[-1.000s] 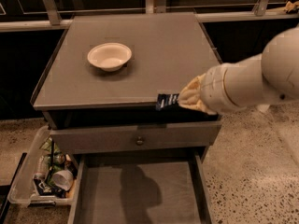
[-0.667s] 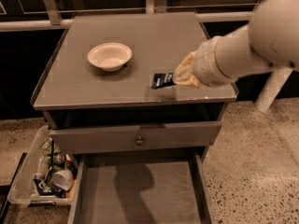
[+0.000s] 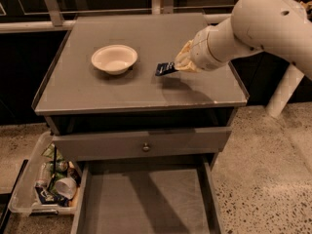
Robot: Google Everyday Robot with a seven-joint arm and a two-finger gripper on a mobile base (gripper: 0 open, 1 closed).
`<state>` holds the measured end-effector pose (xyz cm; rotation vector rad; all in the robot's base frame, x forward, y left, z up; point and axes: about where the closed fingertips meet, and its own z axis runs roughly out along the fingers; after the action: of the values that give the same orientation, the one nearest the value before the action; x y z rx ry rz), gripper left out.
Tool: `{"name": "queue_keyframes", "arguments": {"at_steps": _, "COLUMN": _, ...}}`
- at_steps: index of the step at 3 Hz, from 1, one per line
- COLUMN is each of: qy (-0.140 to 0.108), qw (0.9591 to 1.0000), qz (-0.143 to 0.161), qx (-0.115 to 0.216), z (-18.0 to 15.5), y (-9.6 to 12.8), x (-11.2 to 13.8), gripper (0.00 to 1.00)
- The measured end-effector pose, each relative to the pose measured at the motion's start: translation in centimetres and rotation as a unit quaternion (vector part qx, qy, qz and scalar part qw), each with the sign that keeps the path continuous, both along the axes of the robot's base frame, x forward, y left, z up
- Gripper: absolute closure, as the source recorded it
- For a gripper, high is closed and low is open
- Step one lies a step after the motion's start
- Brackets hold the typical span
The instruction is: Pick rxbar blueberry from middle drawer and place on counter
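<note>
The large, flat, square grey counter (image 3: 146,94) carries the round white bowl (image 3: 114,58) left of its middle. Below and in front of the bowl, the wide, shallow grey middle drawer (image 3: 146,199) stands pulled out. Right of the bowl, the cream 2-finger gripper (image 3: 176,66) on the white arm is clamped on the small dark navy rxbar blueberry wrapper (image 3: 165,68), holding its right end. The bar juts from the fingers toward the bowl, long axis roughly left-right, near the bowl but apart from it. It seems to hang just above the counter, over its own shadow. The coming move looks like a short descent, then release.
</note>
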<state>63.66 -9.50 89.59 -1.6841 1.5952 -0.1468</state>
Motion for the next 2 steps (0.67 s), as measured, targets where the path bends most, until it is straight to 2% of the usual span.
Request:
{"name": "queue_keyframes", "arguments": {"at_steps": 1, "qy": 0.007, "qw": 0.9998, "qz": 0.012, "qx": 0.015, "z": -4.2, "y": -1.2, "x": 2.6, "gripper": 1.0}}
{"name": "queue_keyframes", "arguments": {"at_steps": 2, "qy": 0.012, "qw": 0.9997, "qz": 0.016, "qx": 0.015, "z": -5.2, "y": -1.1, "x": 2.9, "gripper": 0.82}}
